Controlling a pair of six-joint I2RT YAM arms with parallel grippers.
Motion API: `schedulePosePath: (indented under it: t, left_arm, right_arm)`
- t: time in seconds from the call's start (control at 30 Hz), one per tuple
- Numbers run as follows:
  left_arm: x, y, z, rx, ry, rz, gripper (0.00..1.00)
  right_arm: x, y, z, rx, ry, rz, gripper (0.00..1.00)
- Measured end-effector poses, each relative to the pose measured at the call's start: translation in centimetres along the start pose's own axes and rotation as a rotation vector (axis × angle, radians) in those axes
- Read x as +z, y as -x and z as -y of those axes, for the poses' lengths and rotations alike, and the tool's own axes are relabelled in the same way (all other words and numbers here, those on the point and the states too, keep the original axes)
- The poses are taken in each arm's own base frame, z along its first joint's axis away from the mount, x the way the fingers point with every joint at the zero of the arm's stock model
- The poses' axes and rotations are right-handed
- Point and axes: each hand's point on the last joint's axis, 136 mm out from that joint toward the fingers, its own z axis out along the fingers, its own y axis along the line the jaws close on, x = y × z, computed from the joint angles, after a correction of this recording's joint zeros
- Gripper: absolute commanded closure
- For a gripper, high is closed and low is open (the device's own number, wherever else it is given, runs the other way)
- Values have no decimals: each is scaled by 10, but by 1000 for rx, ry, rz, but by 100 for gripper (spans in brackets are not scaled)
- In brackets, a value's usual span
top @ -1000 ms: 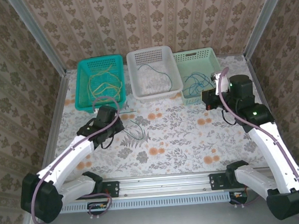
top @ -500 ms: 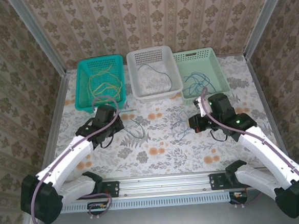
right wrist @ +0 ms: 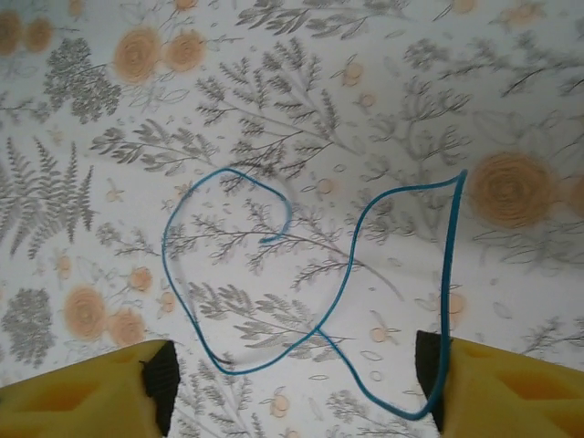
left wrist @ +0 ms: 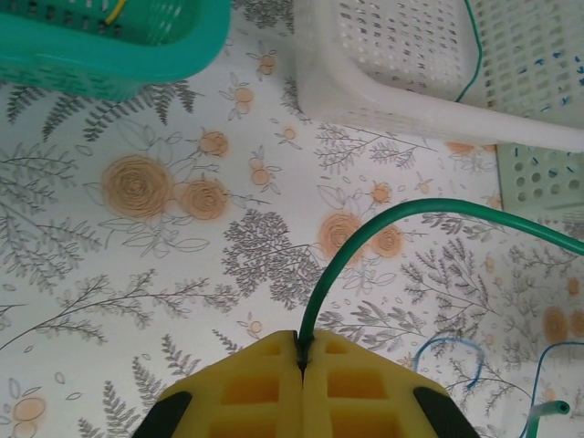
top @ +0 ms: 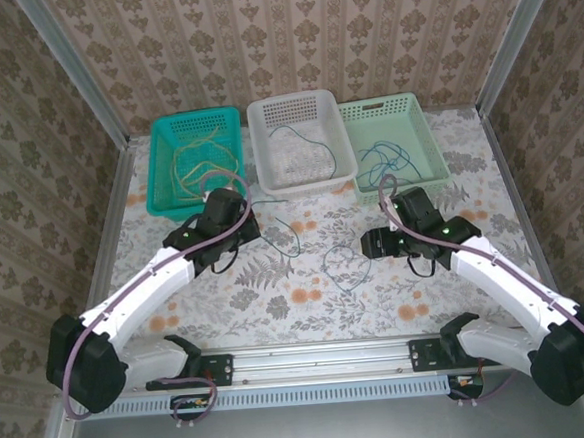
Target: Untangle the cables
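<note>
- The left pincer point(left wrist: 301, 365) has its yellow pads pressed together on a dark green cable point(left wrist: 383, 214), which rises from the pads and arcs away to the right over the flowered worktop point(left wrist: 137, 255).
- From above, that pincer point(top: 234, 215) sits just in front of the teal basket point(top: 160, 163), and the green cable point(top: 285, 234) trails from it toward the middle of the worktop.
- The right pincer point(right wrist: 292, 392) stands with its fingers wide apart, gripping nothing.
- A thin blue cable point(right wrist: 350, 265) lies loose on the worktop below it, in two open loops that cross once.
- From above, this blue cable point(top: 341, 271) rests just left of the right pincer point(top: 374, 243).
- Yellow cables point(top: 198, 165) lie coiled in the teal basket.
- A dark strand point(top: 307, 143) lies in the white basket point(top: 299, 103).
- Blue strands point(top: 383, 157) lie in the pale green basket point(top: 421, 130).
</note>
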Motion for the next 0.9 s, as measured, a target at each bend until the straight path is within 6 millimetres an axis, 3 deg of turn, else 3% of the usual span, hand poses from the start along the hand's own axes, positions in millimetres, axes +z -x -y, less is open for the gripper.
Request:
schedulePosePath:
  t: [0.13, 0.23, 0.47, 0.57, 0.77, 0.9]
  left_arm:
    - [3, -2, 6, 11, -5, -5, 100]
    - [5, -1, 7, 12, -9, -3, 100]
    - [5, 1, 13, 23, -19, 0, 100]
    - [4, 3, 14, 24, -23, 6, 100]
    - [4, 4, 15, 25, -24, 11, 100]
    - [4, 4, 15, 30, -23, 13, 100]
  right_arm:
    - [-15, 16, 6, 12, -69, 27, 0]
    - [-14, 18, 8, 14, -101, -10, 0]
    - [20, -23, 17, -8, -162, -281, 0]
    - [29, -29, 18, -77, -238, -378, 0]
    - [26, -2, 8, -251, -384, -385, 0]
    - [23, 17, 2, -470, -585, -349, 0]
